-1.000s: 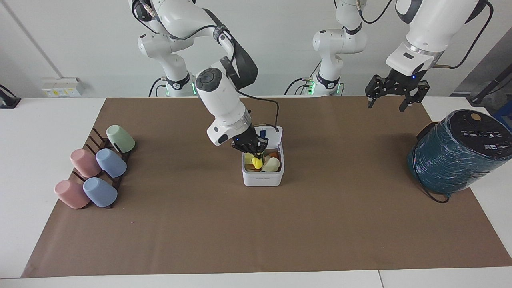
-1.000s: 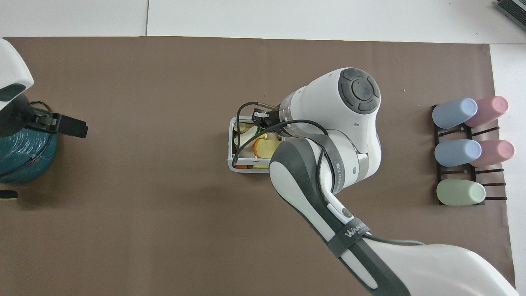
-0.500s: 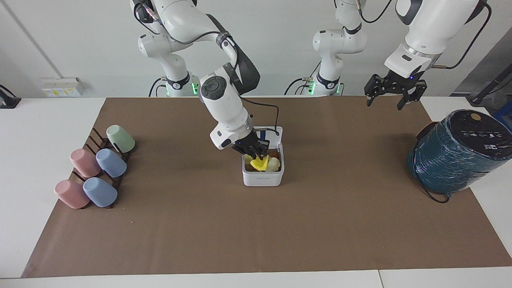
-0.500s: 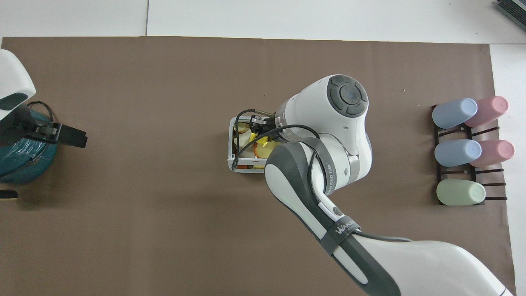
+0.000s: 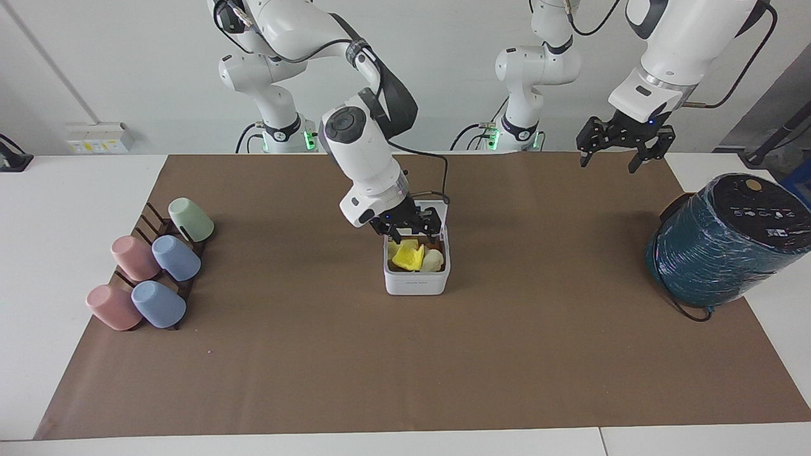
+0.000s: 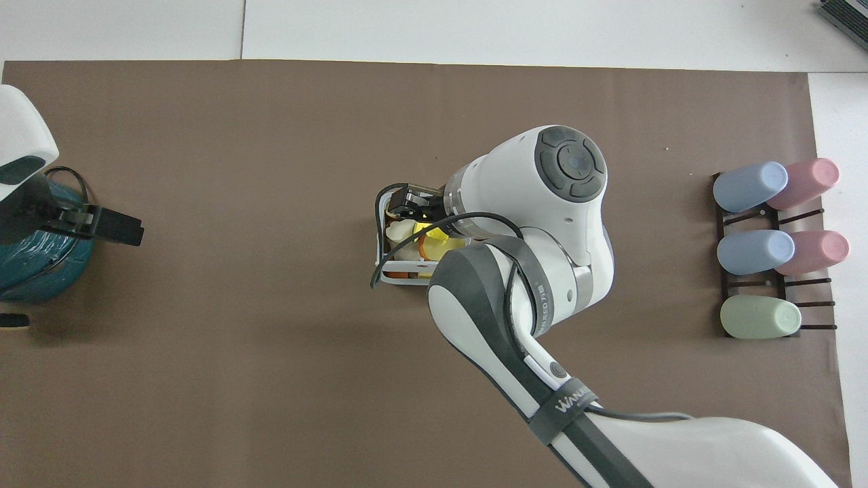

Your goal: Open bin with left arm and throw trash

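Note:
The white bin [image 5: 416,283] stands mid-table on the brown mat, its lid [image 5: 436,211] hinged up on the side nearer the robots. Inside lie a yellow scrap [image 5: 408,256], a cream-white lump [image 5: 434,259] and orange bits. My right gripper [image 5: 412,233] hangs open just over the bin's opening, holding nothing. In the overhead view the right arm covers much of the bin [image 6: 378,238]; the yellow scrap [image 6: 439,234] and cream lump [image 6: 397,232] show beside the right gripper [image 6: 410,205]. My left gripper [image 5: 608,166] is open and empty, raised and waiting toward the left arm's end.
A big teal wrapped cylinder [image 5: 722,247] lies at the left arm's end of the table, also in the overhead view [image 6: 34,264]. A dark rack of several pastel cups [image 5: 152,266] stands at the right arm's end, also seen from overhead [image 6: 766,247].
My right gripper let go of the yellow scrap, which now lies in the bin, and opened wide. The left gripper hardly moved.

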Controlling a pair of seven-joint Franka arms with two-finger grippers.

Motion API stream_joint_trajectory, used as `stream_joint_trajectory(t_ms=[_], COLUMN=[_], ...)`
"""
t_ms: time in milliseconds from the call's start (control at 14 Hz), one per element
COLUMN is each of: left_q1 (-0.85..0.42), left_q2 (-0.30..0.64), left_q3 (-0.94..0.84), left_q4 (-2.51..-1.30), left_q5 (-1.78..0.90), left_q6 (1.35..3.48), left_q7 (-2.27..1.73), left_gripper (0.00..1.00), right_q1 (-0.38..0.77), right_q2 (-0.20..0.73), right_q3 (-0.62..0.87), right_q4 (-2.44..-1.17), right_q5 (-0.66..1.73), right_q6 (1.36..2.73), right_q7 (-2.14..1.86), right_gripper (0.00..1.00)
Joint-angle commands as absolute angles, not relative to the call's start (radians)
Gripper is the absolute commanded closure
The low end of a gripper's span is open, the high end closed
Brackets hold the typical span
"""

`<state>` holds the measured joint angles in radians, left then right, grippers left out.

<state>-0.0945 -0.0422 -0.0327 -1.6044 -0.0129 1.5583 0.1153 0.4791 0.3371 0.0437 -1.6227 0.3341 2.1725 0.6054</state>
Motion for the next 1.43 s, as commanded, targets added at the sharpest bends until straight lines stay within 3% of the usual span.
stream_joint_trajectory(t_ms=[0,214,500,1357], left_q1=[-0.086,-0.084,-0.084,-0.084], left_q2=[-0.072,-0.072,-0.072,-0.072], left_q3=[-0.034,-0.034,-0.034,-0.034], left_q4=[-1.638,-1.638,-1.638,-1.638], left_q5=[-0.017,-0.017,-0.015,-0.015], left_q6=[1.565,1.565,1.566,1.562], left_q7=[0.117,0.117,0.115,0.117], left_gripper=[0.0,0.0,0.0,0.0], right_q1=[0.477,0.456,0.336,-0.061], right_q2=[0.287,0.253,0.221,0.019], right_q3=[0.043,0.029,0.031,0.008], right_q4=[-1.631,-1.632,-1.64,-1.634], right_q5=[0.354,0.252,-0.009,-0.015], right_q6=[2.149,2.151,2.122,1.774], right_q7=[0.632,0.617,0.505,0.088], right_gripper=[0.0,0.0,0.0,0.0])
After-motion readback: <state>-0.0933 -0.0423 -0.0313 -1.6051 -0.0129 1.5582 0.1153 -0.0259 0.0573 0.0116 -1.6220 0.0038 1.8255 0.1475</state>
